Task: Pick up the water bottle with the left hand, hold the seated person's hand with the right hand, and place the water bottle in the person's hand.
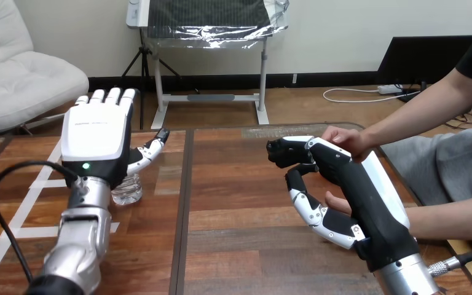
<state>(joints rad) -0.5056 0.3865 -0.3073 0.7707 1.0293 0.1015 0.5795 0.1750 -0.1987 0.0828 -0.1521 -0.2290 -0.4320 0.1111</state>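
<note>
A clear water bottle [127, 189] stands on the table at the left, mostly hidden behind my left hand [96, 138]. That hand is open, its back toward me and its fingers straight up, just in front of the bottle and not gripping it. My right hand [350, 184] is turned on its side at the right. One of the person's hands [336, 201] lies in its palm, with my thumb [310, 212] curled under it and my fingers bent over above. The person's other hand [347, 140] rests on the back of my right hand.
The wooden table [233, 184] has a dark seam running down its middle. White tape lines [21, 212] mark its left part. The person's forearms [455, 218] come in from the right edge.
</note>
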